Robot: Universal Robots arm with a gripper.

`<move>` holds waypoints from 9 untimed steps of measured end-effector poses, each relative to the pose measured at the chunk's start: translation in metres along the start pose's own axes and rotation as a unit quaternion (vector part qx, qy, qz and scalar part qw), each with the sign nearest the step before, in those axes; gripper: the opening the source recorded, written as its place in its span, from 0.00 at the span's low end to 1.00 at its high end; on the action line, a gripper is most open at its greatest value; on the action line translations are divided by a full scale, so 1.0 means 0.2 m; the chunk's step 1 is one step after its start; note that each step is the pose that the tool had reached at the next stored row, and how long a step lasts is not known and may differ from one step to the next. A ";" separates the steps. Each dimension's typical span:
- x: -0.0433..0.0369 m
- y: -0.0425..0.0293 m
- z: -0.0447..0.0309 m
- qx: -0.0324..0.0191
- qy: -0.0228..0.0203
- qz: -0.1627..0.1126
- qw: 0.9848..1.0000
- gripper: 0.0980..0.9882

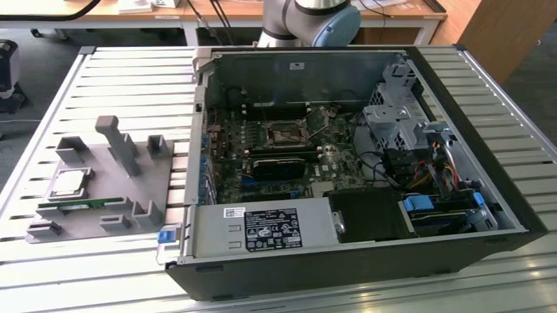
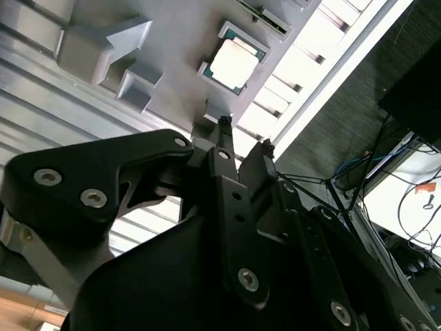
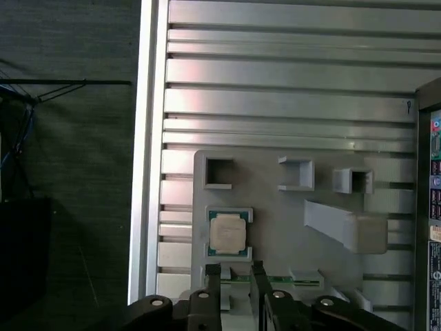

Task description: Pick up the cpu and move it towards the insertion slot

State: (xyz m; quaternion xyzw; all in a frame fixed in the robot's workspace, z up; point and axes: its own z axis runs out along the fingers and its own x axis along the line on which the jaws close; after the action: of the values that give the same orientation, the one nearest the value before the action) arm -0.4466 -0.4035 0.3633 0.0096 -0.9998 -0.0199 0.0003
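Note:
The cpu (image 1: 70, 183) is a small silvery square with a greenish edge. It lies flat in a recess of the grey tray (image 1: 103, 190) at the exterior view's left. Both wrist views show the cpu (image 3: 229, 233) (image 2: 234, 63) well below my gripper (image 3: 234, 267) (image 2: 244, 134), close to the line of the fingertips. My gripper is open, nothing sits between its black fingers (image 3: 212, 270), and it touches nothing. The insertion slot (image 1: 283, 134), a shiny metal frame with a dark centre, sits on the motherboard inside the open computer case (image 1: 348, 261).
A long green memory stick (image 1: 78, 205) (image 3: 274, 279) lies on the tray beside the cpu. Grey posts (image 1: 119, 145) stand up from the tray. The tray and case rest on a slatted aluminium table (image 1: 130, 78). Cables and drive bays (image 1: 409, 130) fill the case's right side.

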 end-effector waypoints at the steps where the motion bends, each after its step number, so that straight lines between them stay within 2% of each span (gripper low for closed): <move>1: 0.000 0.000 0.004 0.000 0.000 0.000 1.000 0.22; 3: 0.001 -0.001 0.013 0.000 0.000 0.000 1.000 0.35; 4: 0.001 -0.001 0.019 0.000 0.000 0.000 1.000 0.35; 7: 0.003 -0.003 0.043 0.000 0.000 0.000 1.000 0.55; 9: 0.008 -0.005 0.060 0.000 0.000 0.000 1.000 0.55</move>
State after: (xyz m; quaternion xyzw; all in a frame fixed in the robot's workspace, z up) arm -0.4482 -0.4040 0.3512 0.0095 -0.9998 -0.0198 0.0003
